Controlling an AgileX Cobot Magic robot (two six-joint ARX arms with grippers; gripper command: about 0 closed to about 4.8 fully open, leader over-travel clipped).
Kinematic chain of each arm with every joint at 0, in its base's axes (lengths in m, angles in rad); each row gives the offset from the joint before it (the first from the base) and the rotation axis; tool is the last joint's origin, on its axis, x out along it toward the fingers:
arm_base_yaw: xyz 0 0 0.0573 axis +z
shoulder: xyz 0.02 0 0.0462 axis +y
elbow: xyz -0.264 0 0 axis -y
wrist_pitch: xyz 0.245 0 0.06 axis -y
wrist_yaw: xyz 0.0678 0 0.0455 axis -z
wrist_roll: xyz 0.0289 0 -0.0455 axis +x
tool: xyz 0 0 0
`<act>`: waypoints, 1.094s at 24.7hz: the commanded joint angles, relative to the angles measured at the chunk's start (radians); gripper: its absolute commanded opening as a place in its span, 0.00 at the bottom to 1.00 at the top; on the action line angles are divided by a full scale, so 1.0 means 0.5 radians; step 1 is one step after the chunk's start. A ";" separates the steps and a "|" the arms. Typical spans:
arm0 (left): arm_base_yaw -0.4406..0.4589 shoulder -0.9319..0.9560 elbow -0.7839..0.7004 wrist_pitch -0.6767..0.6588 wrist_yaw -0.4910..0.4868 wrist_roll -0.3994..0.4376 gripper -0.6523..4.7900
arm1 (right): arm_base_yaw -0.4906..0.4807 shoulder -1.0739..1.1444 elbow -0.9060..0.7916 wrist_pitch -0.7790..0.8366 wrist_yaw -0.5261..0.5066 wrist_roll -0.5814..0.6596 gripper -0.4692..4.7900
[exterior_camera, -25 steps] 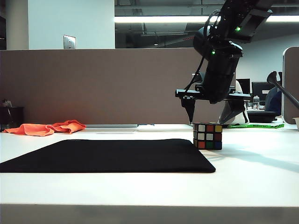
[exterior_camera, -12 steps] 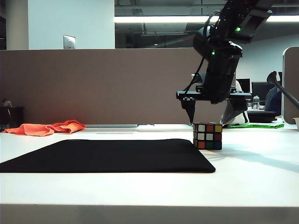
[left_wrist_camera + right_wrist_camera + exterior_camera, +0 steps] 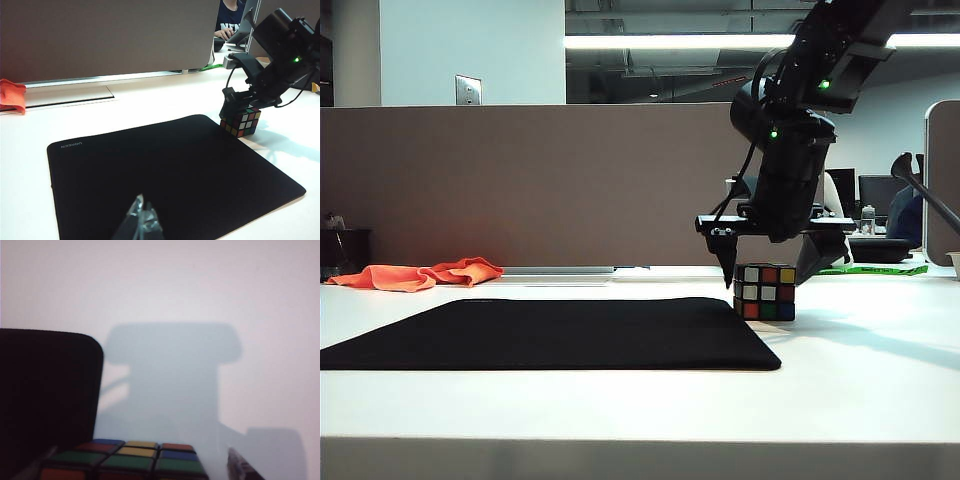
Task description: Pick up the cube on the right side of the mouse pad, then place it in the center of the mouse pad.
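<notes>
In the exterior view, the cube (image 3: 765, 292) is sitting on the white desk (image 3: 860, 380), just beside the right edge of the black mouse pad (image 3: 560, 333), near its far right corner. The right end effector (image 3: 770, 268) is hanging directly over the cube, pointing down, with its 2 fingers spread wide. 1 finger is reaching down past the cube's left side and the other is standing off its right side, so the cube is lying between them. Neither finger is clearly pressing on the cube, and nothing is being held. An orange cloth (image 3: 420, 274) is lying on the desk at the far left, well apart from the pad, in front of a brown partition (image 3: 520, 180).

In the left wrist view, the left end effector (image 3: 142, 225) is showing only as pale fingertips low over the near edge of the mouse pad (image 3: 160, 175). They are closed together, and nothing is showing between them. The cube (image 3: 241, 121) is resting beside the pad's far corner, under the right arm (image 3: 280, 55). A corner of the orange cloth (image 3: 11, 95) is visible at the edge.

In the right wrist view, the cube (image 3: 125, 460) is filling the near edge, with red, blue, yellow, orange and green stickers showing on top. The mouse pad's (image 3: 45, 390) rounded corner is lying beside it, and 1 fingertip (image 3: 240, 466) is standing apart from the cube. The arm's shadow is falling on the desk (image 3: 200, 300).
</notes>
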State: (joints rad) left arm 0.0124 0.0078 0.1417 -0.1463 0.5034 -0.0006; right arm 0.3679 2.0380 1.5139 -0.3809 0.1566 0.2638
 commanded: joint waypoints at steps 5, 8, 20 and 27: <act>-0.002 0.002 0.008 0.025 -0.005 0.002 0.11 | 0.001 0.043 0.007 -0.052 -0.002 -0.005 0.92; -0.002 0.002 0.008 0.025 -0.005 0.002 0.11 | 0.001 0.043 0.007 -0.056 -0.002 -0.005 0.85; -0.002 0.002 0.008 0.026 -0.005 0.002 0.11 | 0.001 0.027 0.008 -0.021 -0.002 -0.005 0.69; -0.002 0.002 0.008 0.026 -0.005 0.002 0.11 | 0.015 0.013 0.148 -0.136 -0.004 -0.005 0.69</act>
State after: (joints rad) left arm 0.0124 0.0082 0.1413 -0.1463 0.5034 -0.0002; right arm 0.3706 2.0586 1.5635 -0.4431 0.1555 0.2626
